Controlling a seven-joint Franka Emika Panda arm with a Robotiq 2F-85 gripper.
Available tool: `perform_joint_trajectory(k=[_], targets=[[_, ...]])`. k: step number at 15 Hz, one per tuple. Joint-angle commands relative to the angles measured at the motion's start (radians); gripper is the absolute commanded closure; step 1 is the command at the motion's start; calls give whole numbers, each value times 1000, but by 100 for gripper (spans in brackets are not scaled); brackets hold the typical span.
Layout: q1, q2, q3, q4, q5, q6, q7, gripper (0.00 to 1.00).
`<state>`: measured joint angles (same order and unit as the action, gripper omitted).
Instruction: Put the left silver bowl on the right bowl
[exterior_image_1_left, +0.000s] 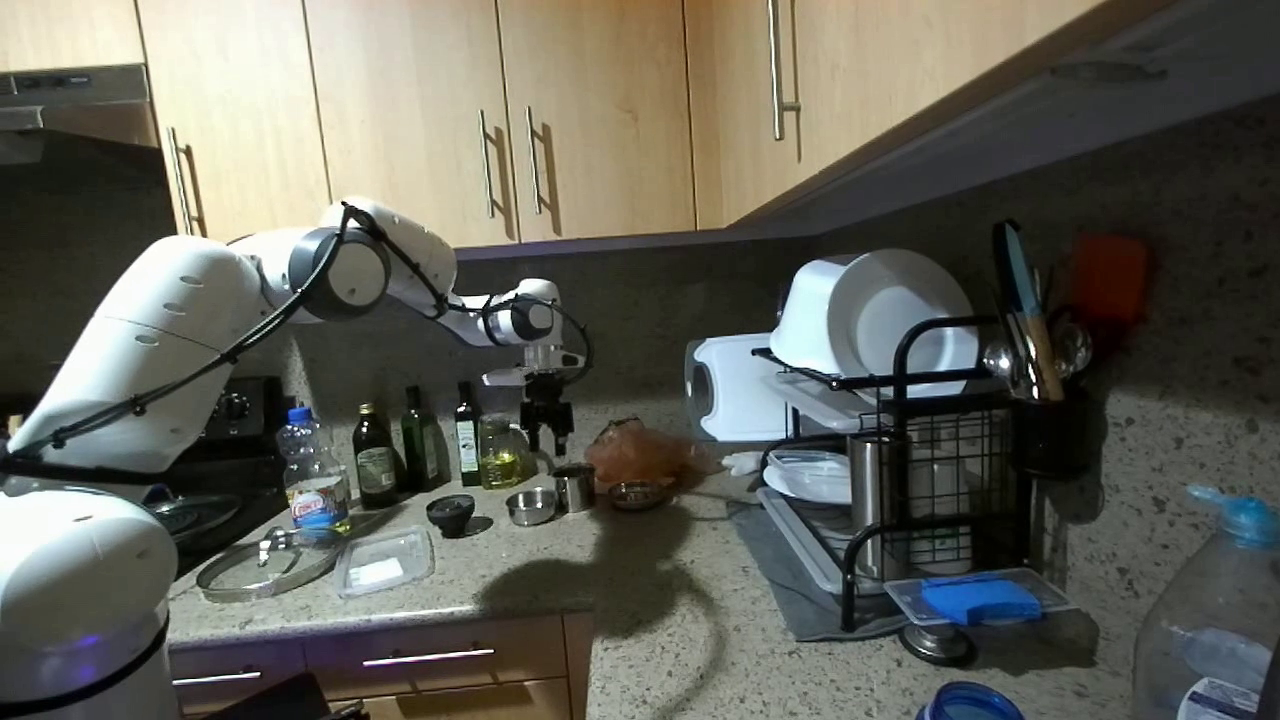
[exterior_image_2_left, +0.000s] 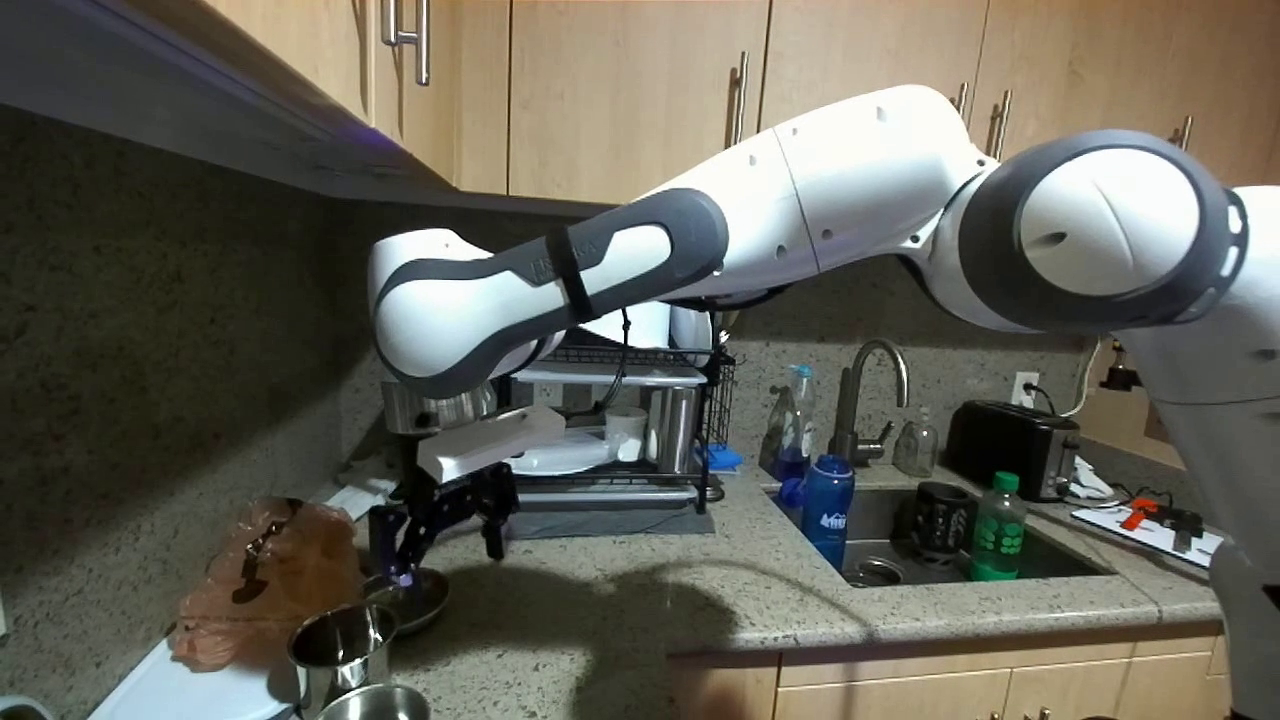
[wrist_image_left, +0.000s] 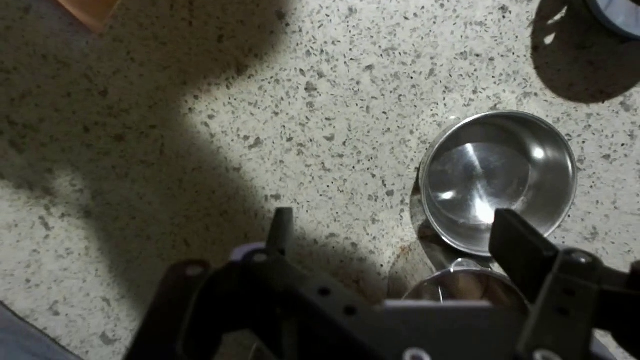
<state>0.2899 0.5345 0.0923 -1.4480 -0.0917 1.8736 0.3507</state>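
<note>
The left silver bowl (wrist_image_left: 482, 180) is found upright on the table (exterior_image_1_left: 470, 570), just beside a taller silver cup (exterior_image_1_left: 575, 490), beyond which a shallow silver dish (exterior_image_1_left: 638, 496) is seen at the right in an exterior view. The gripper (wrist_image_left: 392, 219) is held above the table with its fingers set wide apart, one fingertip (wrist_image_left: 517, 245) being seen to overlap the bowl's rim in the wrist view. A black bowl (exterior_image_1_left: 451, 513) is noted on the silver bowl's other side, and an orange bag (exterior_image_1_left: 640, 455) is recorded near the dish.
</note>
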Motion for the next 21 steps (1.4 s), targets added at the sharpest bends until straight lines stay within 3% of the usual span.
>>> perform_joint_trajectory(k=[1, 11, 21], targets=[[3, 2, -3, 12, 1, -8, -8, 0], [68, 223, -9, 228, -32, -183, -14, 0], [92, 392, -29, 364, -26, -182, -2, 0]])
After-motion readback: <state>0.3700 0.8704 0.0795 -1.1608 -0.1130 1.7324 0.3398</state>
